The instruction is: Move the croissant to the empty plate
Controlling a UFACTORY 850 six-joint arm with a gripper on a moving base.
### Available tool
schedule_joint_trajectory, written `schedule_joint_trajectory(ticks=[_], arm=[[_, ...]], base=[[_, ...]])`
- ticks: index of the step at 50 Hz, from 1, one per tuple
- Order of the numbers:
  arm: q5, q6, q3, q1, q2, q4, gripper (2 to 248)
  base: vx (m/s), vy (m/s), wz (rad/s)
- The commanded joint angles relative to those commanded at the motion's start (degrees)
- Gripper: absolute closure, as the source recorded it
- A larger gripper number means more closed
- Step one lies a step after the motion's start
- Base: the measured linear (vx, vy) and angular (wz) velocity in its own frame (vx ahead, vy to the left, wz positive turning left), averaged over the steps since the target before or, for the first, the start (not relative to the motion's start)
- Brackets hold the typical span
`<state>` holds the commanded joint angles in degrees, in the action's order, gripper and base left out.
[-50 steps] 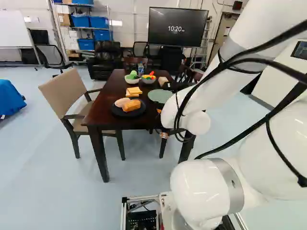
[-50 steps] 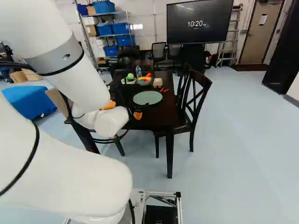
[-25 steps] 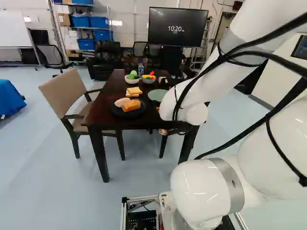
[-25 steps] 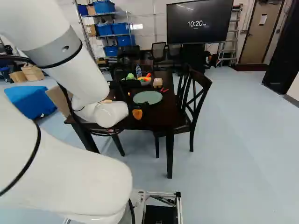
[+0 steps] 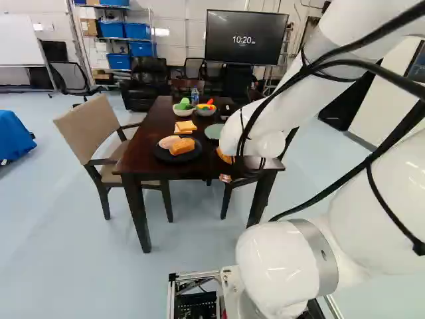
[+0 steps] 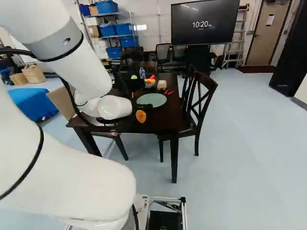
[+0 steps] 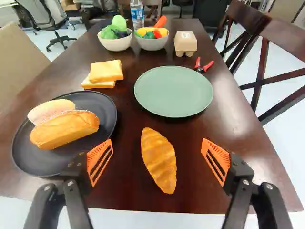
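Croissant [image 7: 159, 160] rests on the dark wooden table [image 7: 190, 195], by its near edge. The gripper [image 5: 226, 178] has its fingers well apart, one each side of the croissant, neither touching it. The green plate [image 7: 174, 91] lies beyond, slightly right. Left of the croissant, the black plate [image 7: 40, 164] carries two bread rolls [image 7: 65, 129]; the sliced bread [image 7: 106, 71] sits farther off, left of the green plate. At the far end stand a bowl of green vegetables [image 7: 116, 44], a bowl of mixed vegetables [image 7: 152, 44], a water bottle [image 7: 137, 14] with a printed label, and a small labelled egg carton [image 7: 185, 44]. Red-handled pliers [image 7: 204, 66] lie just beyond the green plate's right side. The arm [image 5: 252, 136] blocks part of that plate in the left base view. Far off, the screen [image 6: 205, 23] displays white digits.
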<state>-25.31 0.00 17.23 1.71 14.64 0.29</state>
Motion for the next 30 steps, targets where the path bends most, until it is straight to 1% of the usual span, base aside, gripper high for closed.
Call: schedule_joint_trajectory(ticks=[30], arm=[[11.76, 0.00, 5.39, 0.53, -1.14, 0.00, 3]], base=[[0.000, 0.000, 0.000]])
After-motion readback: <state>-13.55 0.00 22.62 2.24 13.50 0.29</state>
